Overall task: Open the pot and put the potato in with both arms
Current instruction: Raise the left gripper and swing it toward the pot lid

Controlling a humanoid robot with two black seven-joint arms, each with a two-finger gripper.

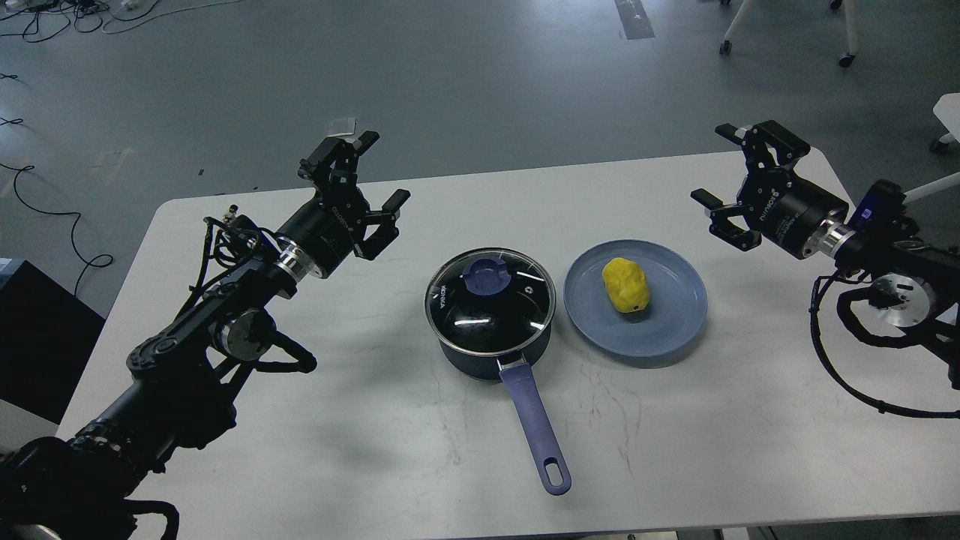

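Lid [489,294] on pot [491,352]; L gripper [367,180] nearer, knob at its 4 o'clock; R gripper [718,169] over by potato [625,284]; both jaws apart

lid [490,301]: glossy glass | plate [675,330]: matt | table [375,450]: smooth, scuffed

I work in a lab or open workroom: beyond my white table [300,450] lies bare grey floor [480,82], loose black cables [45,202] trailing left of it, castored chair legs [847,45] far right.
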